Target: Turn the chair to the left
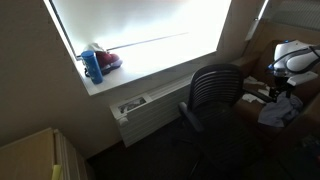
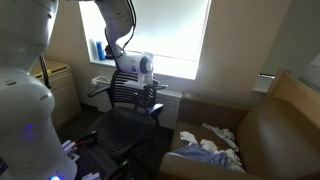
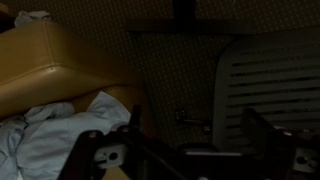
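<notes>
Your chair stands beside the tan couch. Its ribbed seat lies below your claw, off toward the right in the wrist view. The claw is spread wide, gripping nothing.

Mounted high and far back in an exterior view, looking down on the window, chair right of centre. Set lower and nearer in an exterior view, just behind the arm, facing the same window and chair. From the wrist, close and dim, past the gripper toward sofa and chair seat.
</notes>
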`<act>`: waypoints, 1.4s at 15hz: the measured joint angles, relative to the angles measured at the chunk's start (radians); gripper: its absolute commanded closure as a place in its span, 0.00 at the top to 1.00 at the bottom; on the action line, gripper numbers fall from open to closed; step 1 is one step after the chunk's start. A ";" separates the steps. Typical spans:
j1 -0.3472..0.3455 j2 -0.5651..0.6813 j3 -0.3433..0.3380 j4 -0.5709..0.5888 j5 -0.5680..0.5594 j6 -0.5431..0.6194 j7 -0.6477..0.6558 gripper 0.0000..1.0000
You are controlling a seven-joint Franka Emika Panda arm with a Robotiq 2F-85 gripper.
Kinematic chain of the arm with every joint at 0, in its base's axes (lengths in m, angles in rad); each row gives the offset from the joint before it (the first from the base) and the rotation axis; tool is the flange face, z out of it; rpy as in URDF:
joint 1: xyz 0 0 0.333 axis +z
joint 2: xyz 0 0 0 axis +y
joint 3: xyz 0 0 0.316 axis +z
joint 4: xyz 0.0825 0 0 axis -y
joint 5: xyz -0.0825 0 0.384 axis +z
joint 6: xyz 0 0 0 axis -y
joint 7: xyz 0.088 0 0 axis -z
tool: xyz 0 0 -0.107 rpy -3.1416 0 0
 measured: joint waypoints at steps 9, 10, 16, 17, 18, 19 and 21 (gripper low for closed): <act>0.036 0.147 0.008 0.072 -0.009 0.105 0.045 1.00; 0.037 0.147 0.007 0.072 -0.010 0.110 0.050 1.00; 0.050 0.153 -0.026 0.073 -0.009 0.216 0.107 1.00; 0.050 0.153 -0.026 0.073 -0.009 0.216 0.107 1.00; 0.052 0.153 -0.026 0.073 -0.009 0.216 0.107 1.00; 0.052 0.153 -0.026 0.073 -0.009 0.216 0.107 1.00; 0.052 0.153 -0.026 0.073 -0.006 0.219 0.107 1.00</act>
